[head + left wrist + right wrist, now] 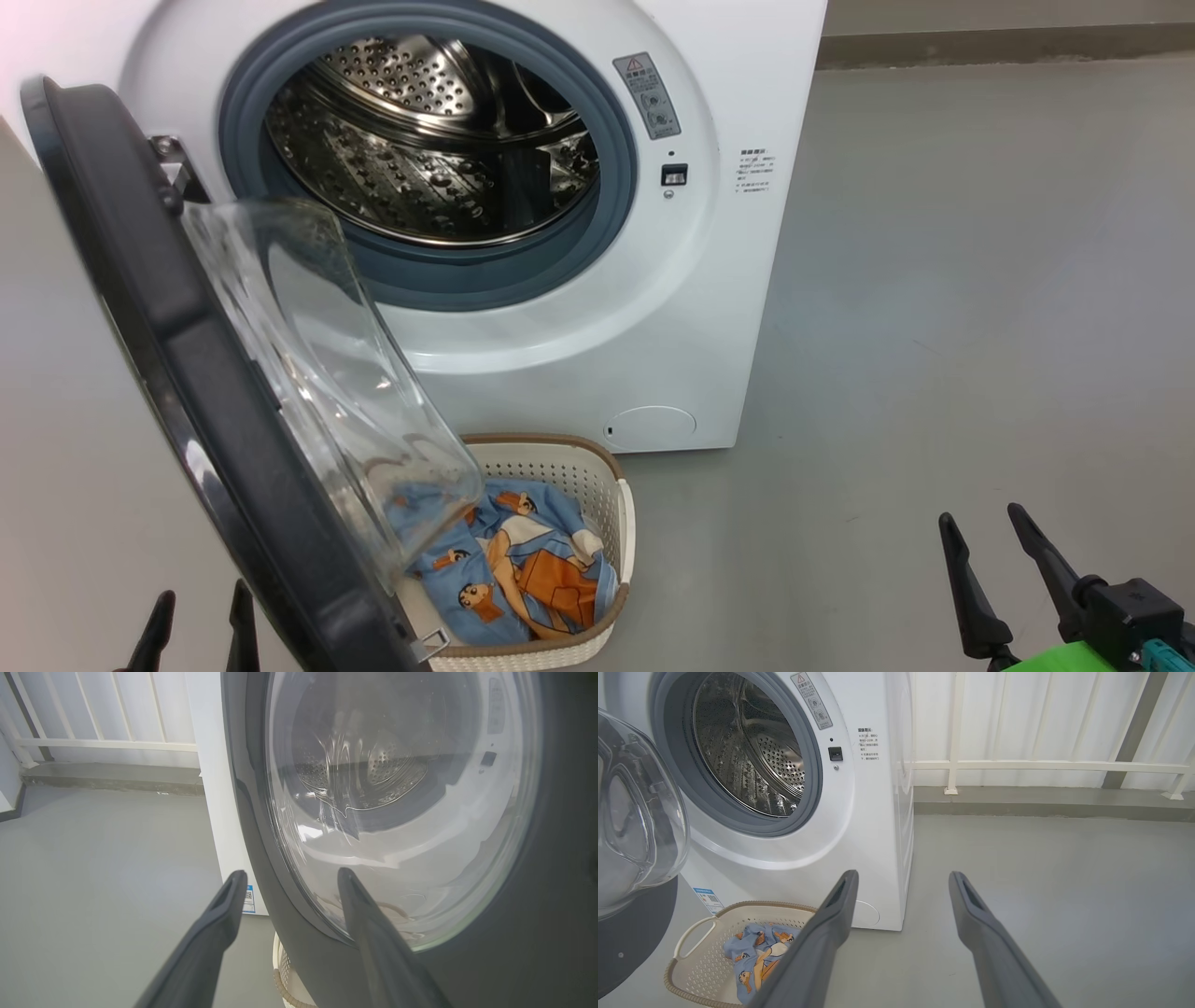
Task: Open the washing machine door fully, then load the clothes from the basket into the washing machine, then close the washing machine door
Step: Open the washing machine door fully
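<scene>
The white washing machine (pixel 672 308) stands ahead with its steel drum (pixel 429 140) exposed. Its black round door (pixel 177 373) hangs swung out to the left, its clear glass bowl (pixel 327 373) bulging over the basket. The cream basket (pixel 597 485) sits on the floor below the opening and holds the light blue cartoon-print clothes (pixel 523 569). My left gripper (pixel 201 621) is open at the lower left, just outside the door; in the left wrist view its fingers (pixel 219 924) point at the door's outer face (pixel 514 933). My right gripper (pixel 985 532) is open and empty, low at the right, well clear of the basket (pixel 696 961).
Grey floor (pixel 980 280) stretches to the right of the machine. A white railing (pixel 1045 765) on a low kerb runs behind it. The swung-out door covers part of the basket's left side.
</scene>
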